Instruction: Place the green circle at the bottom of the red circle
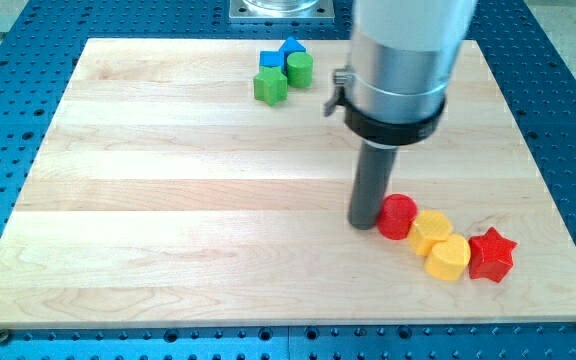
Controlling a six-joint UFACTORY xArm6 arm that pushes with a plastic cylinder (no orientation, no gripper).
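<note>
The green circle (pixel 299 68) stands near the view's top, in a cluster with a blue block (pixel 279 54) and a green star-like block (pixel 270 87). The red circle (pixel 397 216) stands right of centre on the wooden board (pixel 168 200). My tip (pixel 364 221) rests on the board just left of the red circle, touching or nearly touching it, and far below the green circle.
A yellow hexagon-like block (pixel 431 232), a yellow heart-like block (pixel 448 258) and a red star (pixel 491 255) run in a row down to the right of the red circle. The arm's grey body (pixel 398 60) hangs over the board's upper right.
</note>
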